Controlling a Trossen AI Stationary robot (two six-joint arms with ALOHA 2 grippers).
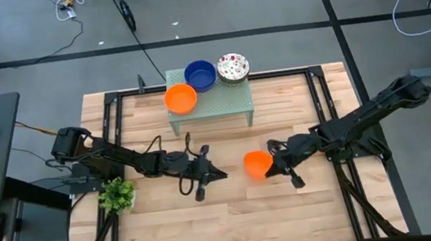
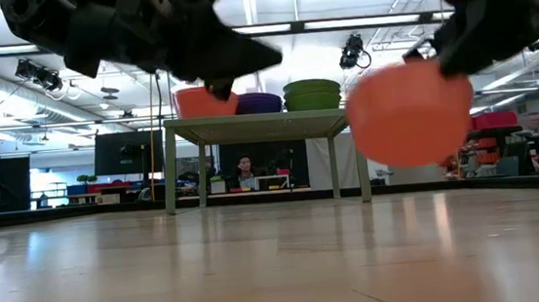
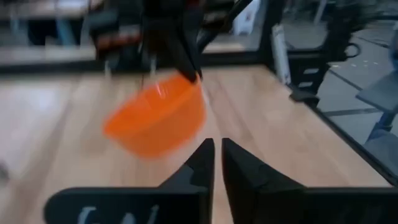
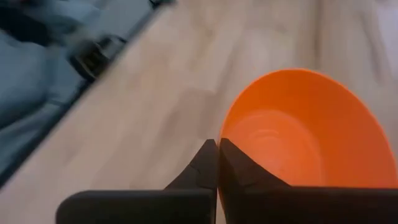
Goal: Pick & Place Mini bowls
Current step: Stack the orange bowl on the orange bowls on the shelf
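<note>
The right gripper (image 1: 273,165) has its 2 fingers (image 4: 211,163) pinched tight on the rim of an orange mini bowl (image 1: 257,164), holding it tilted and clear of the wooden table (image 1: 236,217), as the low view shows. The hold is on 1 thin edge only, so the bowl could pivot, slip out and drop if the arm swings or jolts.

The left gripper (image 1: 203,174) hangs over the table just across from it, its fingers (image 3: 205,163) nearly closed on nothing. The 2 arms are near each other; a sideways move could knock them together.

Farther back stands a mint-green stand (image 1: 209,105) carrying 3 more mini bowls: a second orange bowl (image 1: 181,98), a blue bowl (image 1: 200,75) and a white speckled bowl (image 1: 233,66), crowded together. Any placement among them seems likely to nudge 1 off an edge. A small green plant (image 1: 116,194) sits by the left arm.
</note>
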